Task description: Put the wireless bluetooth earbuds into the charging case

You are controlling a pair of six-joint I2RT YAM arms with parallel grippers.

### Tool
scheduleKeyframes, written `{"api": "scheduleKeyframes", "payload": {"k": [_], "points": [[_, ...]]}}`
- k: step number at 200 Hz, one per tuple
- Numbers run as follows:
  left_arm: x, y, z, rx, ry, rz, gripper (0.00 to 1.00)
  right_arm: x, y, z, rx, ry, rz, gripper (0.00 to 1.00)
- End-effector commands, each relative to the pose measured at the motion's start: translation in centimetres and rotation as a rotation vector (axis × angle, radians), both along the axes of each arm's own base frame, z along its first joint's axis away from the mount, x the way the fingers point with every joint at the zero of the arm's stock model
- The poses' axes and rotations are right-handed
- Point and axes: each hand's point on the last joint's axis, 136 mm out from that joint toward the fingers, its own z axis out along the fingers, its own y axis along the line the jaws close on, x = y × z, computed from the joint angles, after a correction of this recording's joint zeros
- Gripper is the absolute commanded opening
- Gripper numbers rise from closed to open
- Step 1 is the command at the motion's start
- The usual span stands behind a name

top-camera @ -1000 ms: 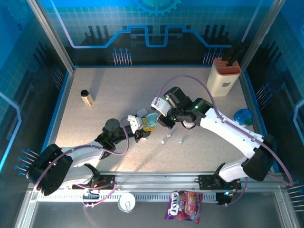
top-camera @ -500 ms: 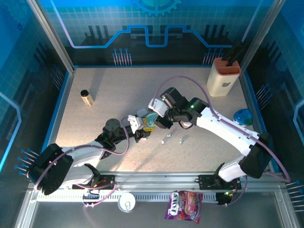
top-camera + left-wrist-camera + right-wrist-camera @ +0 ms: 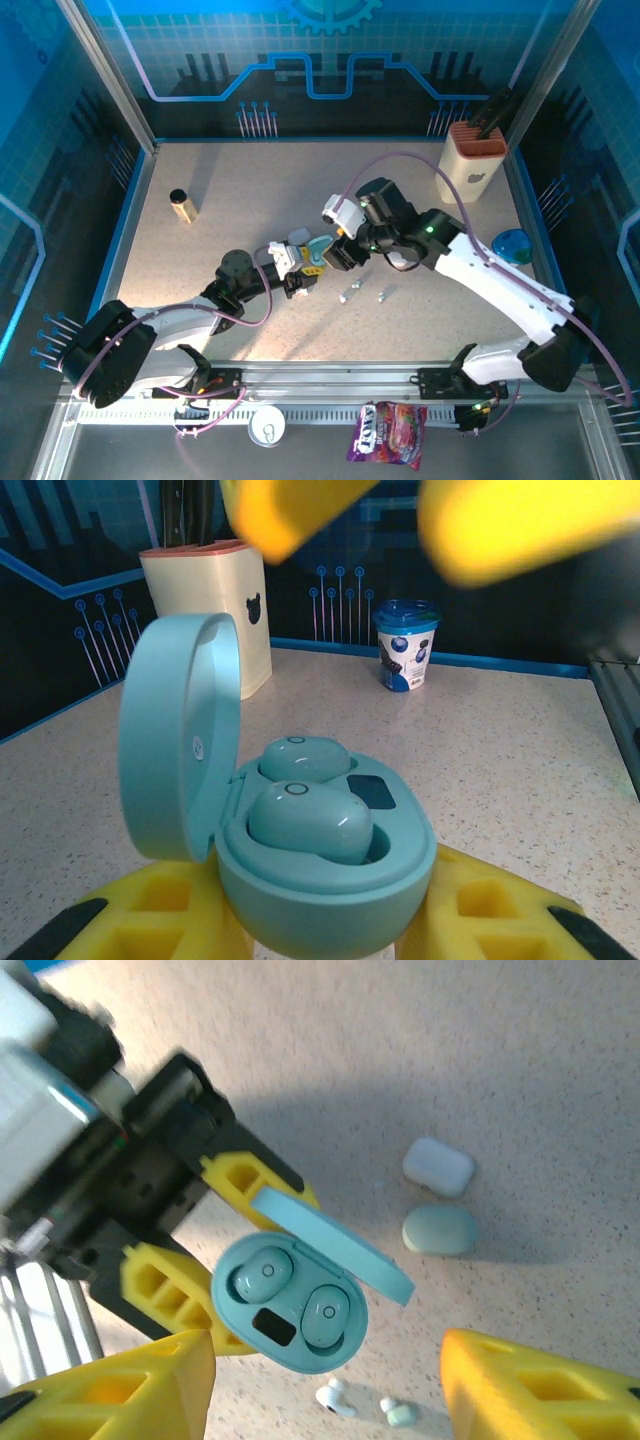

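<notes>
The teal charging case (image 3: 325,870) sits between the yellow fingers of my left gripper (image 3: 325,920), which is shut on it. Its lid (image 3: 180,735) stands open. Two teal earbuds (image 3: 310,820) (image 3: 305,758) lie in its wells, also seen from above as earbuds (image 3: 325,1312) (image 3: 262,1273) inside the case (image 3: 285,1345). My right gripper (image 3: 325,1355) hovers open just above the case, with nothing between its fingers (image 3: 130,1385). From the top view the case (image 3: 316,252) is at table centre, the right gripper (image 3: 336,243) beside it. Three loose earbuds (image 3: 335,1398) (image 3: 398,1413) lie on the table.
A closed white case (image 3: 438,1166) and a closed teal case (image 3: 440,1230) lie behind the held one. A knife block (image 3: 472,160) stands at the back right, a blue cup (image 3: 513,246) at the right edge, a small bottle (image 3: 182,206) at the left.
My right gripper has opened and drawn back slightly up and to the right from the case. The left gripper and the case have stayed put.
</notes>
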Motion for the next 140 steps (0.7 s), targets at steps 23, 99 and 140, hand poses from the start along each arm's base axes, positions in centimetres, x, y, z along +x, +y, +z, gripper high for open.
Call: {"api": "scheduleKeyframes", "payload": {"k": [23,99,140], "points": [[-0.2,-0.3,0.9,-0.026,-0.033,-0.018,0.23,2.2,1.2,2.8,0.242,0.172,-0.179,0.61],[-0.2,-0.5,1.2,-0.053,-0.029,-0.023,0.23,4.8,0.4,-0.3,0.075,0.223,-0.316,0.68],[-0.2,-0.6,1.7,-0.074,-0.029,-0.032,0.23,4.6,-0.7,-1.3,0.019,0.217,-0.337,0.71]]}}
